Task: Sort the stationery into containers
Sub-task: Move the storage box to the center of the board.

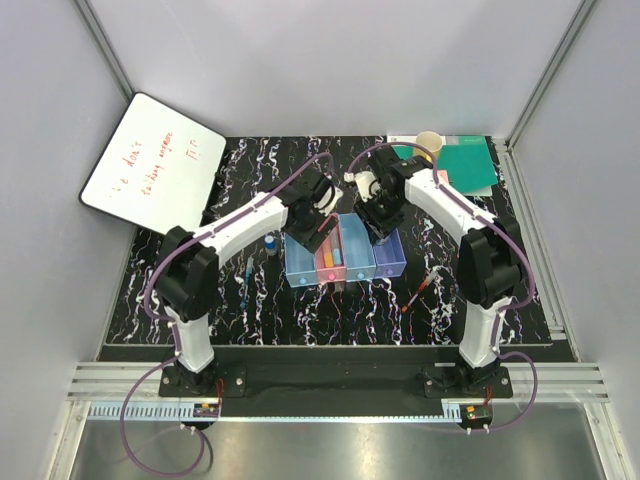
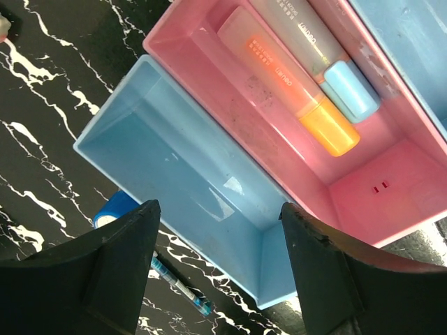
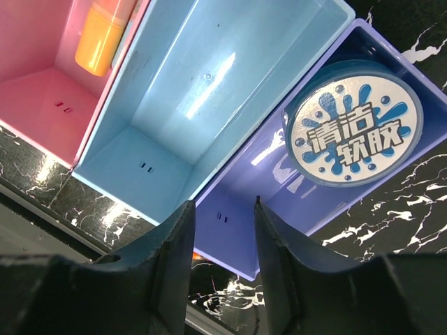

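Note:
The containers are a row of four trays: light blue [image 2: 188,167], pink [image 2: 363,188], light blue [image 3: 209,91] and purple [image 3: 265,181]. An orange marker [image 2: 286,80] and a teal-capped marker [image 2: 328,59] lie in the pink tray. The round blue-white tin [image 3: 353,129] rests in the purple tray. My left gripper [image 2: 218,206] hangs open and empty over the middle of the first blue tray. Over the purple tray's end my right gripper [image 3: 223,204] is open, nothing between its fingers. On the table left of the trays lie a thin blue pen [image 2: 178,285] and a blue-capped bottle [image 1: 271,243]. A red pen [image 1: 420,290] lies to the right.
A yellow cup [image 1: 428,142] and a green notebook [image 1: 462,165] sit at the back right. A whiteboard [image 1: 150,165] leans at the back left. Both arms crowd together above the trays [image 1: 345,258] in mid-table.

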Controlling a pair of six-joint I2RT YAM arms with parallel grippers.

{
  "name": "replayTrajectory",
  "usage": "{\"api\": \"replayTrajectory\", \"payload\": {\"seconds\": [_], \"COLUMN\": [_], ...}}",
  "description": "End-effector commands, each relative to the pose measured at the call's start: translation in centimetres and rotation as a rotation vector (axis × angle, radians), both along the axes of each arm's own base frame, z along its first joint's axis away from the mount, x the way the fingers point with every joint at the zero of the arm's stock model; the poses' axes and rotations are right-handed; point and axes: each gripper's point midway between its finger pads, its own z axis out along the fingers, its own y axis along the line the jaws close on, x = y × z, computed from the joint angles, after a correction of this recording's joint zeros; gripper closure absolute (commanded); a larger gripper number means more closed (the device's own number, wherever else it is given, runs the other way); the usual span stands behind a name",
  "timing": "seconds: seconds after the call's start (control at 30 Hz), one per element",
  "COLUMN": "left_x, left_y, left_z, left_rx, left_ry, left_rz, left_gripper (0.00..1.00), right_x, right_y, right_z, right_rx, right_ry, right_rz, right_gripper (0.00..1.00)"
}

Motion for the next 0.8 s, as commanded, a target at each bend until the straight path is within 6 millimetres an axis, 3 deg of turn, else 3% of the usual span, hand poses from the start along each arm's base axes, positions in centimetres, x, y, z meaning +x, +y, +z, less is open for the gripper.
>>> {"api": "replayTrajectory", "payload": {"seconds": [0.0, 0.33, 0.6, 0.77], "left_x": [0.7, 1.2, 0.7, -0.1], "left_y": [-1.1, -2.3, -3.2, -3.4], "left_z": [0.9, 0.1, 4.0, 3.2], "left_rx": [-0.023, -0.023, -0.111, -0.11], "left_ry": [-0.025, -0.005, -0.029, 0.002], "left_rz": [0.008, 0.009, -0.007, -0.02], "left_gripper": [0.25, 0.25, 0.26, 0.27], "right_x": [0.3, 0.8, 1.0, 0.9], "right_y": [0.6, 0.9, 1.0, 0.8], "right_z": [-0.6, -1.3, -0.6, -0.9], "right_rx": [0.015, 0.017, 0.024, 0.015], "right_ry": [0.001, 0.007, -0.011, -0.009], "right_rz": [0.006, 0.012, 0.01, 0.009], "right_gripper": [0.54, 0.55, 0.55, 0.56]}}
